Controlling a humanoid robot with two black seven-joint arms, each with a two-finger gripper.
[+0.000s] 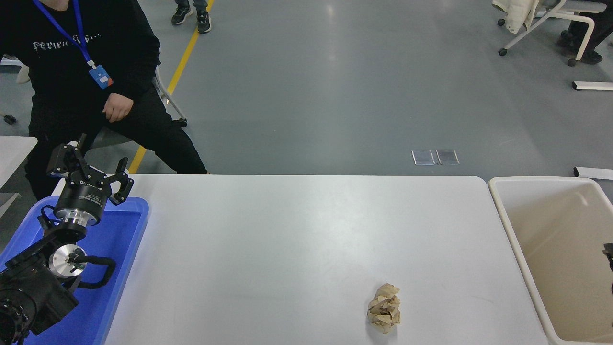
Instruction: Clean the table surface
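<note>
Only a dark sliver of the right gripper (608,254) shows at the frame's right edge over the tub (507,225); its opening cannot be told. The left gripper (91,168) hangs over the tray (129,239), fingers spread, holding nothing. A paper wad (384,307) lies on the table (297,239), near its front edge.
</note>
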